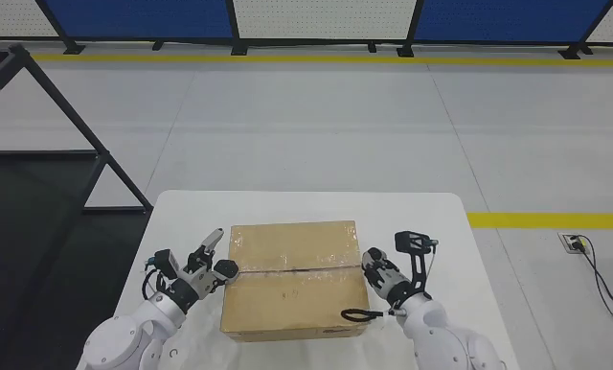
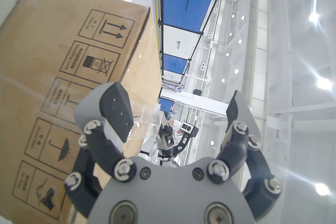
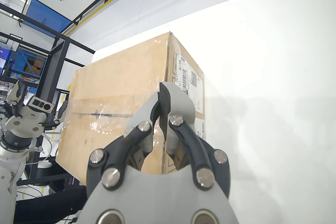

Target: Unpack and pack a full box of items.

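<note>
White table (image 1: pixel 402 212) bears a symbol-printed, barcode-labelled box (image 1: pixel 292 293); left fingers (image 2: pixel 115 109) spread, right fingers (image 3: pixel 181 101) pressed together.

Left hand (image 2: pixel 176 107) spread wide; right hand (image 3: pixel 162 101) pinched closed.

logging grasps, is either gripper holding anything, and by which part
Only tape is held: the left gripper is open beside the box, the right gripper shut on the clear tape at the box's right edge.
</note>
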